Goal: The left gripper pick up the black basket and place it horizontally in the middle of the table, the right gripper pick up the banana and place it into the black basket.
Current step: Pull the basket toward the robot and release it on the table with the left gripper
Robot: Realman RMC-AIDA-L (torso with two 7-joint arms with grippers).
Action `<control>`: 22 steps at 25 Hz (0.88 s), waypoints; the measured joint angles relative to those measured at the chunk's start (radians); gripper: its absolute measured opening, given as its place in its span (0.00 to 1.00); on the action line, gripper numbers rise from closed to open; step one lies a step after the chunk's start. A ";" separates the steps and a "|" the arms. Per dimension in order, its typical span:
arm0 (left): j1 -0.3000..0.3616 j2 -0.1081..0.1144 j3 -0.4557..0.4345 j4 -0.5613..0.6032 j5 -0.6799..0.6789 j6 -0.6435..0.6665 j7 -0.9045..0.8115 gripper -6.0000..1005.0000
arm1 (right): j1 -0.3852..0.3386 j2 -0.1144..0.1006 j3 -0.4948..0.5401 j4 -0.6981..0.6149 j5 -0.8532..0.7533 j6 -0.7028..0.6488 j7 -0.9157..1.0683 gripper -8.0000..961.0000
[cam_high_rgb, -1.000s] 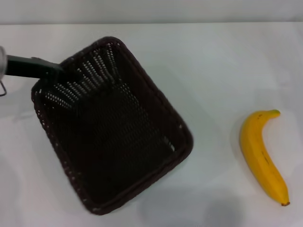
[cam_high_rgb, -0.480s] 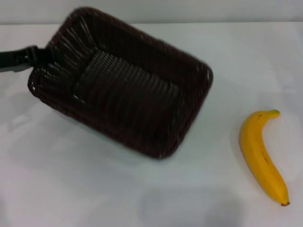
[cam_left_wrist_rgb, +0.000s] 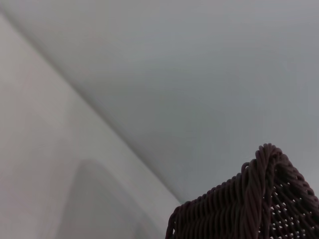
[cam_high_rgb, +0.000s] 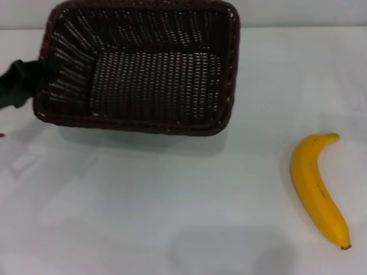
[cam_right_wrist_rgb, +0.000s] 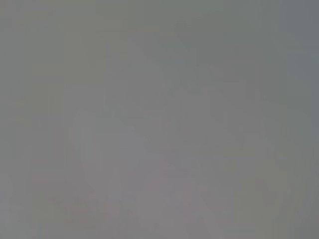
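The black basket (cam_high_rgb: 143, 69) hangs above the far left part of the white table (cam_high_rgb: 172, 217), long side across, tilted so its open inside faces me. My left gripper (cam_high_rgb: 35, 83) is shut on the basket's left short rim. The basket's braided rim corner (cam_left_wrist_rgb: 259, 199) shows in the left wrist view. The yellow banana (cam_high_rgb: 317, 189) lies on the table at the right, stem tip pointing away, apart from the basket. My right gripper is out of view; the right wrist view shows only plain grey.
The basket casts a shadow (cam_high_rgb: 114, 140) on the table under its near edge. A pale wall (cam_high_rgb: 287, 11) runs behind the table's far edge.
The left gripper has lifted the basket and swung it from a diagonal pose to lie across, farther away and higher. The banana has not moved.
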 joint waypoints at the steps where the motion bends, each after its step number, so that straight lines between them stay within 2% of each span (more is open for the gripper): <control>1: 0.003 -0.018 0.001 0.001 0.000 0.017 0.000 0.26 | 0.000 -0.001 0.000 0.000 0.000 0.000 0.000 0.91; 6: 0.006 -0.078 0.005 0.000 0.002 0.117 0.000 0.27 | -0.002 -0.010 -0.011 -0.002 0.000 0.000 0.004 0.91; 9: 0.002 -0.095 0.008 0.000 0.003 0.145 -0.005 0.28 | -0.005 -0.017 -0.019 -0.002 0.000 0.001 0.019 0.91; 12: -0.005 -0.097 0.016 0.000 0.005 0.140 -0.032 0.29 | -0.008 -0.024 -0.024 -0.002 0.001 0.001 0.024 0.91; 17: -0.010 -0.088 0.062 0.004 0.011 0.131 -0.087 0.30 | -0.014 -0.032 -0.025 -0.002 0.001 0.001 0.037 0.91; 22: -0.014 -0.081 0.067 0.006 0.016 0.120 -0.109 0.32 | -0.020 -0.038 -0.025 -0.002 0.003 0.001 0.051 0.91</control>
